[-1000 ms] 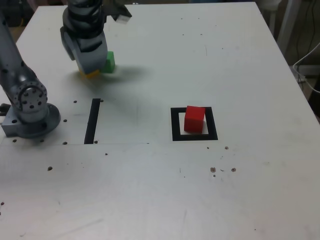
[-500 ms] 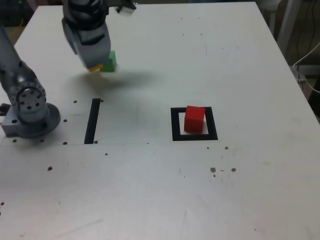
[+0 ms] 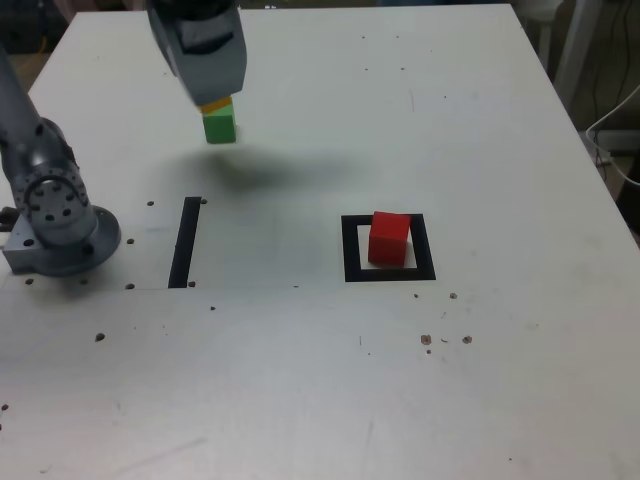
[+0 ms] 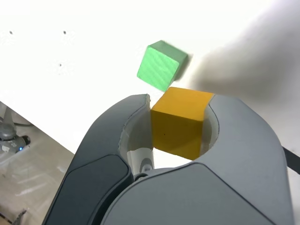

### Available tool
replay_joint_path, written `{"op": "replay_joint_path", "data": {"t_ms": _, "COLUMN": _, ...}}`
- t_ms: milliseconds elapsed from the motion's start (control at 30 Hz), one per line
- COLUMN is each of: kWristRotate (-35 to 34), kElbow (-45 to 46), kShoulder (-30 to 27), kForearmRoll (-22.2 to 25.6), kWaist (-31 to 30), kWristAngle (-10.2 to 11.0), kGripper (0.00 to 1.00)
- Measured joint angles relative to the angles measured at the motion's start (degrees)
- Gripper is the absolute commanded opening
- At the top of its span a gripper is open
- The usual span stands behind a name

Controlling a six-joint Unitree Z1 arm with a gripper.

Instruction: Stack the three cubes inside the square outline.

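My gripper [image 3: 215, 100] is shut on the yellow cube [image 4: 180, 121] and holds it above the table at the exterior view's upper left. Only a sliver of the yellow cube [image 3: 216, 104] shows there under the jaws. The green cube [image 3: 219, 126] rests on the table just below and beyond it, and the green cube [image 4: 159, 64] shows past the jaw tips in the wrist view. The red cube [image 3: 388, 238] sits inside the square outline [image 3: 351, 250] at the centre right, tilted slightly against its sides.
The arm's grey base [image 3: 55, 215] stands at the exterior view's left edge. A straight black strip [image 3: 185, 242] lies on the table between the base and the square outline. Small dark specks dot the white table [image 3: 320, 380].
The gripper has risen from the table with the yellow cube and moved toward the exterior view's right, uncovering the green cube. The green cube has shifted slightly right; the red cube has not moved.
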Motion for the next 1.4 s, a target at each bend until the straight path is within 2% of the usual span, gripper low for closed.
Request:
{"op": "replay_joint_path", "data": {"t_ms": 133, "kWristRotate": -1.4, "kElbow": -3.1, "kShoulder": 0.3, "kForearmRoll": 3.6, "kWaist": -1.3, "kWristAngle": 0.0, "kGripper": 0.39}}
{"op": "replay_joint_path", "data": {"t_ms": 267, "kWristRotate": -5.9, "kElbow": -6.6, "kShoulder": 2.0, "kForearmRoll": 7.5, "kWaist": -4.0, "kWristAngle": 0.0, "kGripper": 0.39}}
{"op": "replay_joint_path", "data": {"t_ms": 600, "kWristRotate": -24.1, "kElbow": -12.8, "kShoulder": 4.2, "kForearmRoll": 15.9, "kWaist": -12.1, "kWristAngle": 1.9, "kGripper": 0.39}}
{"op": "replay_joint_path", "data": {"t_ms": 667, "kWristRotate": -27.8, "kElbow": -13.4, "kShoulder": 4.7, "kForearmRoll": 16.6, "kWaist": -12.8, "kWristAngle": 1.5, "kGripper": 0.39}}
{"op": "replay_joint_path", "data": {"t_ms": 767, "kWristRotate": -33.4, "kElbow": -15.3, "kShoulder": 5.9, "kForearmRoll": 18.0, "kWaist": -15.0, "kWristAngle": -0.5, "kGripper": 0.39}}
{"op": "replay_joint_path", "data": {"t_ms": 833, "kWristRotate": -34.1, "kElbow": -15.5, "kShoulder": 6.5, "kForearmRoll": 18.0, "kWaist": -15.2, "kWristAngle": -1.2, "kGripper": 0.38}}
{"op": "replay_joint_path", "data": {"t_ms": 933, "kWristRotate": -39.1, "kElbow": -16.0, "kShoulder": 7.2, "kForearmRoll": 18.3, "kWaist": -15.8, "kWristAngle": -4.4, "kGripper": 0.38}}
{"op": "replay_joint_path", "data": {"t_ms": 1033, "kWristRotate": -43.4, "kElbow": -16.4, "kShoulder": 7.8, "kForearmRoll": 18.8, "kWaist": -16.6, "kWristAngle": -6.3, "kGripper": 0.38}}
{"op": "replay_joint_path", "data": {"t_ms": 1167, "kWristRotate": -49.9, "kElbow": -17.3, "kShoulder": 7.9, "kForearmRoll": 19.7, "kWaist": -18.0, "kWristAngle": -7.0, "kGripper": 0.38}}
{"op": "replay_joint_path", "data": {"t_ms": 1400, "kWristRotate": -63.6, "kElbow": -21.4, "kShoulder": 10.3, "kForearmRoll": 20.8, "kWaist": -21.8, "kWristAngle": -6.4, "kGripper": 0.38}}
